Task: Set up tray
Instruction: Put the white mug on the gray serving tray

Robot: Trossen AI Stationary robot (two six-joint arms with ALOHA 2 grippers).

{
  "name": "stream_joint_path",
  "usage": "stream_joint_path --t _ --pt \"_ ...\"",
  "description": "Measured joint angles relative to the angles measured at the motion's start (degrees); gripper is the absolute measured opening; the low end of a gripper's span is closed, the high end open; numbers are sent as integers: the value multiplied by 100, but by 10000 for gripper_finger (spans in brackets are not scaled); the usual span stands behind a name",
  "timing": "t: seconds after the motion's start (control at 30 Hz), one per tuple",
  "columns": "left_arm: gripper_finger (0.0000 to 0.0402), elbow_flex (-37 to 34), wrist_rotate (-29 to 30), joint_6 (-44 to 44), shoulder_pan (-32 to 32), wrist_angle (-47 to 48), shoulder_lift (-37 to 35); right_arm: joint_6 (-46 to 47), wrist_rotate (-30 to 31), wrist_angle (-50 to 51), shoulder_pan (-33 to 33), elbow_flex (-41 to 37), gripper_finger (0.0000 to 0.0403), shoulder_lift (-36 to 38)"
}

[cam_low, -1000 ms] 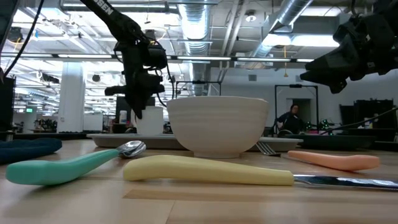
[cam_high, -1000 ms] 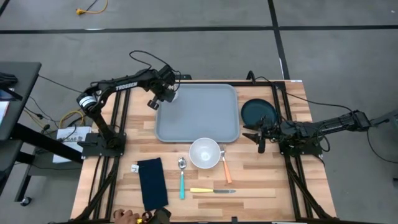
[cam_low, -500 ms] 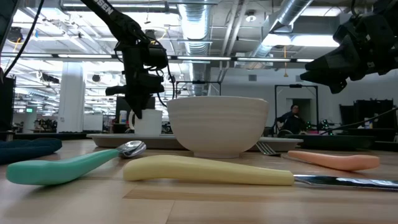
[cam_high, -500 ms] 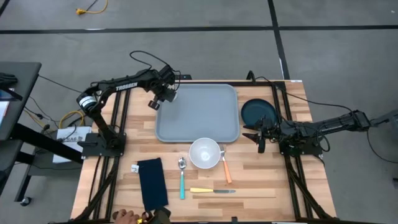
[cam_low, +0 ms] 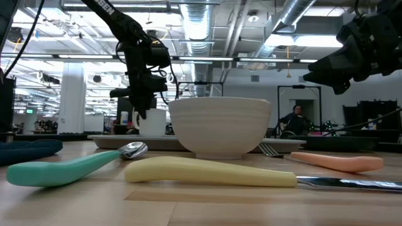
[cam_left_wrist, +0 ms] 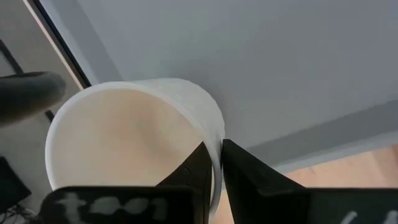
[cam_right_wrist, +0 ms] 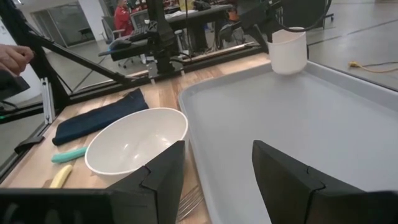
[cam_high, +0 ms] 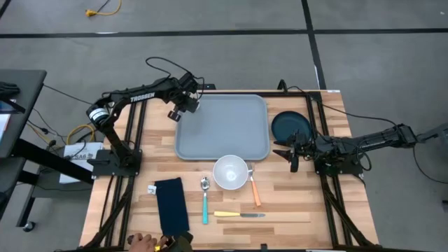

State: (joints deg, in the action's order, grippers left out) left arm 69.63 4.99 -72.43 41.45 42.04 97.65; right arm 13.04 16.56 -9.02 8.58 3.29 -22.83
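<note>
The light grey-blue tray (cam_high: 222,129) lies flat in the middle of the table. A white cup (cam_high: 191,105) stands upright in its far left corner, also seen as the cup (cam_right_wrist: 287,51) in the right wrist view. My left gripper (cam_high: 182,106) is at that corner, shut on the cup. My right gripper (cam_high: 292,155) hangs open and still off the tray's right edge, near a dark round plate (cam_high: 291,126), touching nothing. A white bowl (cam_high: 231,172) sits on the table at the tray's near edge. My left gripper (cam_left_wrist: 214,146) pinches the cup's wall at the rim (cam_left_wrist: 216,134), with one finger (cam_left_wrist: 198,165) inside the cup and the other finger (cam_left_wrist: 245,174) outside. It comes from above, slanting down. The cup stays upright with its base on the tray's far left corner (cam_right_wrist: 290,72).
On the near wood lie a teal-handled spoon (cam_high: 204,199), an orange-handled fork (cam_high: 255,190), a yellow-handled knife (cam_high: 238,214) and a folded navy napkin (cam_high: 171,204). A person's hand (cam_high: 143,242) shows at the near edge. Most of the tray's surface is bare.
My left gripper, with the white cup in its hold, has shifted a little toward the table's far edge. My right arm has kept still.
</note>
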Motion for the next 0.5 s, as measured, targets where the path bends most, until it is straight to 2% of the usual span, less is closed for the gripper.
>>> stream_joint_path --t 0.5 --pt "23 -2 190 1 66 2 -2 0 -7 2 -2 0 178 0"
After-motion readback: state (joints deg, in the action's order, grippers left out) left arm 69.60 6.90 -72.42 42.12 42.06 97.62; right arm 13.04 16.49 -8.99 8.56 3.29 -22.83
